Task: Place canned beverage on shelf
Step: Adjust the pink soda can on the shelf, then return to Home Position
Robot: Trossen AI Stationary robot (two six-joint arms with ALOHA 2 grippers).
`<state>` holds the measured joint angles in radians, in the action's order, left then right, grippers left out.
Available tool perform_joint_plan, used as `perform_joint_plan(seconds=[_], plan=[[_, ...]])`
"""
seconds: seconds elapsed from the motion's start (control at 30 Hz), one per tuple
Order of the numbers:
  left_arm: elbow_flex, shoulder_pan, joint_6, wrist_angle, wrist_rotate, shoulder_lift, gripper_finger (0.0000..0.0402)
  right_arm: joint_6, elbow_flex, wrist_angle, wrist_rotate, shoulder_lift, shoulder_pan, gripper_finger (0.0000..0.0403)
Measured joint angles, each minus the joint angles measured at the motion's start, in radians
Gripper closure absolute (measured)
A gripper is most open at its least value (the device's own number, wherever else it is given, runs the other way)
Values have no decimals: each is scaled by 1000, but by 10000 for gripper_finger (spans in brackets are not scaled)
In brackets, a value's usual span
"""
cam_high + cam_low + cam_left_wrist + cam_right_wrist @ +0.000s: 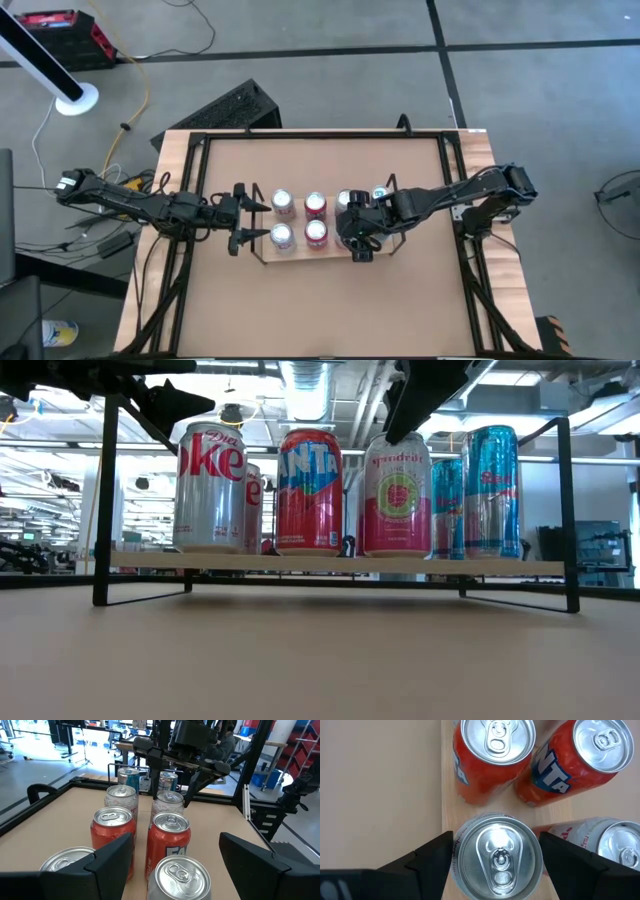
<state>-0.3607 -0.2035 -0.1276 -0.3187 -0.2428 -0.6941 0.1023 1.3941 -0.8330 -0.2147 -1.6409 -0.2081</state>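
Around your table [320, 300] you have a grey concrete floor [320, 60] crossed by dark seams. A white stand base [76, 98] and a red and black box [68, 38] sit beyond the table's far left corner, with loose cables [135, 90] trailing nearby. Looking level, you see exposed ceiling ducts [310, 380] and bright open workshop space behind.

"Diet Coke" on silver can [210, 485]; "Fanta" on orange can [309, 490].

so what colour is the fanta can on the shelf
Red-orange with a blue logo patch; the Fanta can shows best in the low view.
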Motion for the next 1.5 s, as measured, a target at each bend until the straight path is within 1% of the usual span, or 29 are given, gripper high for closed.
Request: perform_joint_plan(seconds=[0.43, 0.73, 1.23, 1.5], plan=[[0, 0, 0, 0, 0, 0, 123, -10, -4, -4, -7, -4, 0, 62], [0, 0, 0, -1, 0, 0, 123, -14, -2, 25, -15, 2, 0, 61], [0, 0, 0, 0, 0, 0, 123, -32, 110, 22, -29, 5, 0, 61], [0, 0, 0, 13, 0, 0, 123, -65, 168, 1, -38, 13, -23, 62]])
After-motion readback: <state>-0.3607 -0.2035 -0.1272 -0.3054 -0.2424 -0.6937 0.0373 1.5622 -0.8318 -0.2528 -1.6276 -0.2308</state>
